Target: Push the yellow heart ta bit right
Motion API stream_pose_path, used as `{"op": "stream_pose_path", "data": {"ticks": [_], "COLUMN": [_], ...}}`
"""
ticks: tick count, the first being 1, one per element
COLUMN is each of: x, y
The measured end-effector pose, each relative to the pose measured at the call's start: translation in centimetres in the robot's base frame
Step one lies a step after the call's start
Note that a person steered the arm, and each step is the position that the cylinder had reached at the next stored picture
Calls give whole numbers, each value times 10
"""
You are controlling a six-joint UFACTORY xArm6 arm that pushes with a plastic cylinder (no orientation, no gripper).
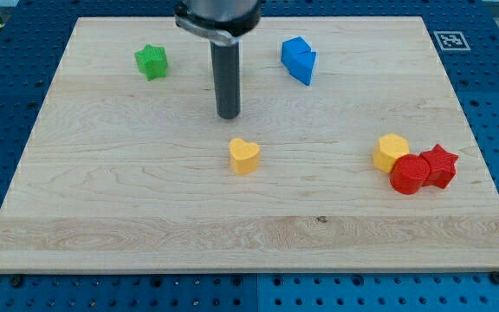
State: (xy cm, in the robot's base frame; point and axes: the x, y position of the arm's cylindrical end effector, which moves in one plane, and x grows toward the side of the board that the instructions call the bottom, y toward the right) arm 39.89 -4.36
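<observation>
my tip [228,114], a bare rod with no jaws to open or close, stands just above the yellow heart [243,156], apart from it, on the wooden board [145,199].

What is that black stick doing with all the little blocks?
It's a robot arm's pushing rod. My tip sits just above the yellow heart in the view, not touching it. The heart needs a nudge to the right. The other blocks lie on the wooden board, untouched.

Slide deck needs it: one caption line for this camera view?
My tip stands just above the yellow heart on the wooden board, not touching it, before a rightward push.
</observation>
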Motion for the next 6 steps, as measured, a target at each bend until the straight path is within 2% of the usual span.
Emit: {"op": "stream_pose_path", "data": {"ticks": [1, 4, 6], "x": [13, 102, 102], "y": [-29, -36, 40]}}
